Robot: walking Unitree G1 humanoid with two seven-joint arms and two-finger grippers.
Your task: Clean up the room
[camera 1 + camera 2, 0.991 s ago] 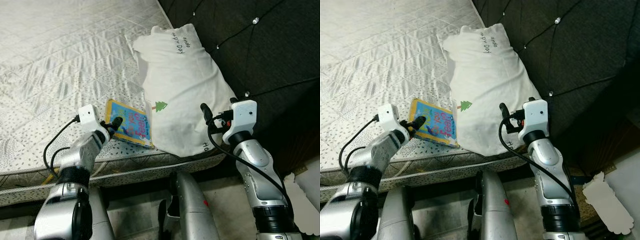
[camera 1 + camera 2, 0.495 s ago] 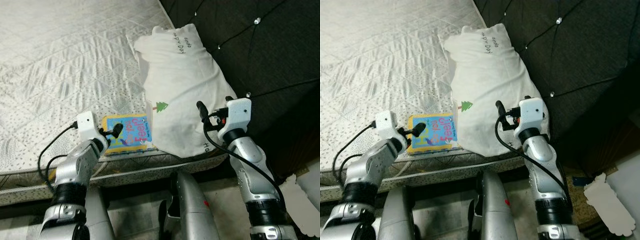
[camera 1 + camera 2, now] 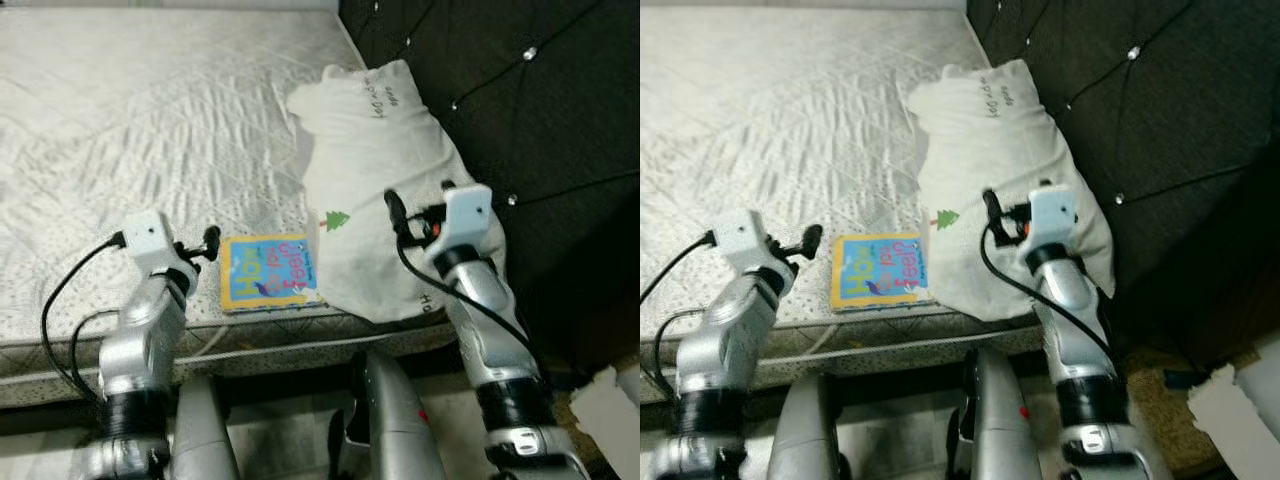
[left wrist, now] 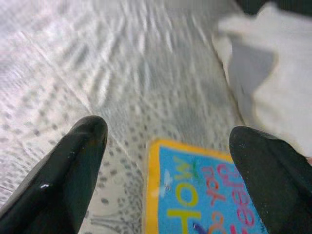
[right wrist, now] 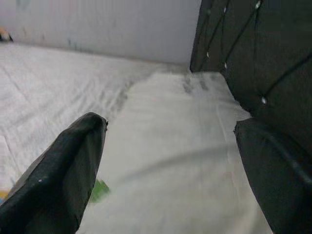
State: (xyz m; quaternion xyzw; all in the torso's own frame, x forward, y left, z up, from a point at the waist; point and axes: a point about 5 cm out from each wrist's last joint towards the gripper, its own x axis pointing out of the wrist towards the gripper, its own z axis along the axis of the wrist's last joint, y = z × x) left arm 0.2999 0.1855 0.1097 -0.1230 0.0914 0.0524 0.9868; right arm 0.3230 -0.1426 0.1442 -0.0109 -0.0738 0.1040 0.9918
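A blue and yellow children's book (image 3: 268, 272) lies flat on the grey quilted mattress (image 3: 150, 120), close to its near edge. My left gripper (image 3: 207, 245) hovers just left of the book, open, with nothing held; in the left wrist view its fingers (image 4: 73, 161) stand wide apart over the book (image 4: 209, 195). A white pillow (image 3: 390, 180) with a small green tree print lies against the headboard, its corner touching the book. My right gripper (image 3: 393, 210) is open above the pillow's near end, and its wrist view looks along the pillow (image 5: 180, 161).
A dark tufted headboard (image 3: 540, 110) rises at the right. The mattress edge (image 3: 280, 335) runs just before my legs. Something white (image 3: 610, 400) lies on the floor at the lower right. The wide bed surface stretches to the left.
The left gripper has come off the book and now sits to its left. The book has turned square to the mattress edge. The camera view has shifted, and the right gripper has moved over the pillow.
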